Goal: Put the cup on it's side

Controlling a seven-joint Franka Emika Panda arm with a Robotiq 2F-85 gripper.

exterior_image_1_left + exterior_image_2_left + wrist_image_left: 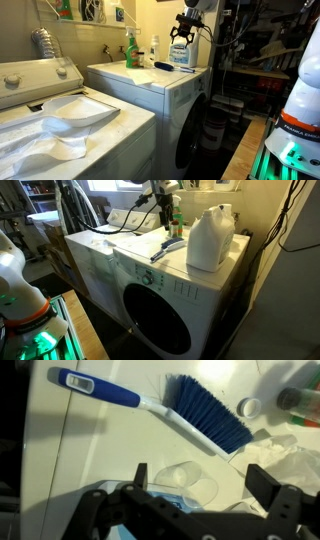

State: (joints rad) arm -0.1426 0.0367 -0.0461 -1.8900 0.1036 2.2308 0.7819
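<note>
Cup (188, 478) beside brush (150, 404) atop washer (90, 455)

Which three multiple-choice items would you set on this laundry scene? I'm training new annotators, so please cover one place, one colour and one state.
1. Where does the brush lie?
A. on top of the washer
B. on the floor
C. inside the drum

2. What colour are the bristles?
A. red
B. blue
C. yellow

3. How do the fingers stand?
A. shut on the brush
B. shut on the jug
C. open, holding nothing

Answers:
1 A: both exterior views show it on the flat white top.
2 B: the wrist view shows a dark blue bristle head.
3 C: the wrist view shows them spread wide apart, with nothing clamped between them.
</note>
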